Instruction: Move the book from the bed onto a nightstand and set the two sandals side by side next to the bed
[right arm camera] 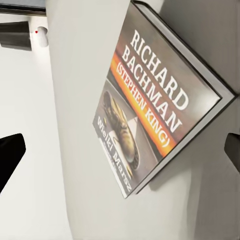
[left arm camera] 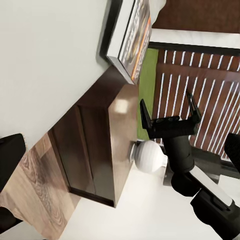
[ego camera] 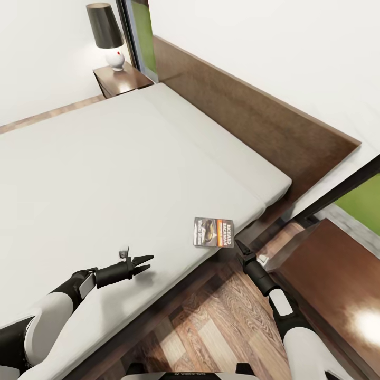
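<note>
Both arms reach out low: the left claw (ego camera: pixel 141 264) hangs over the bed (ego camera: pixel 105 174) with fingers apart, the right claw (ego camera: pixel 244 252) spread wide beside the mattress edge. Between them, near that edge, the book (ego camera: pixel 214 232) lies flat, face up.

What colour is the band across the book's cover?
Orange, running across a dark grey cover with white lettering on the book. The right wrist view shows it best.
</note>
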